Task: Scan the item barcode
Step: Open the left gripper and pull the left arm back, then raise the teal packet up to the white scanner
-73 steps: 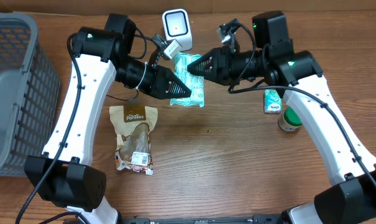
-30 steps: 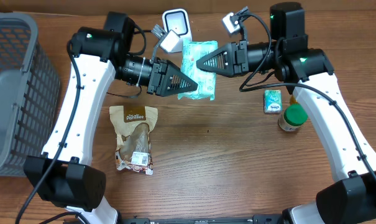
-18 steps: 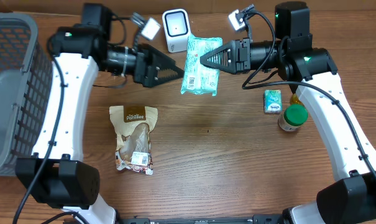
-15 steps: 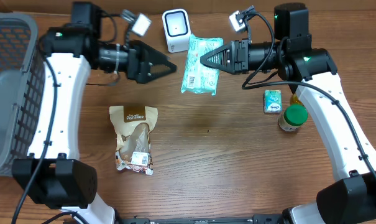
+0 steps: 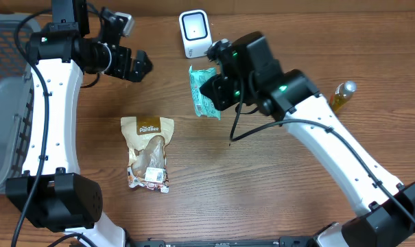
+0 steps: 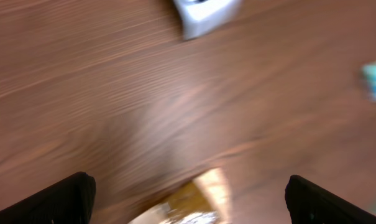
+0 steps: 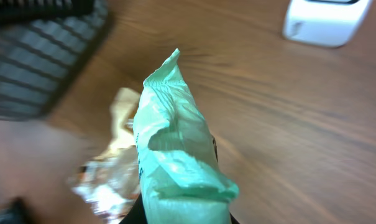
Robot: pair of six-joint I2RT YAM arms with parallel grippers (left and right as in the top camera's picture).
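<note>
Green crinkled plastic marks the packet (image 5: 204, 96), which the right end effector (image 5: 218, 89) pinches shut by one edge. It is held over the bench (image 5: 262, 192), just on the near side of the white scanner (image 5: 195, 33) standing at the far edge. In the right wrist view the packet rises from between the fingers with its top twisted, and the scanner lies beyond it to the right.

The left end effector (image 5: 133, 64) hangs to the left of the scanner, well apart from it. Its fingers are spread wide and hold nothing. The blurred left wrist view shows the fingertips (image 6: 57, 199) at the lower corners with wood grain between them.

A brown snack pouch (image 5: 149, 151) lies flat on the bench, nearer than the packet and to its left. A grey basket (image 5: 5, 103) sits at the left edge. A yellowish bottle (image 5: 340, 96) shows past the right arm, at the right.
</note>
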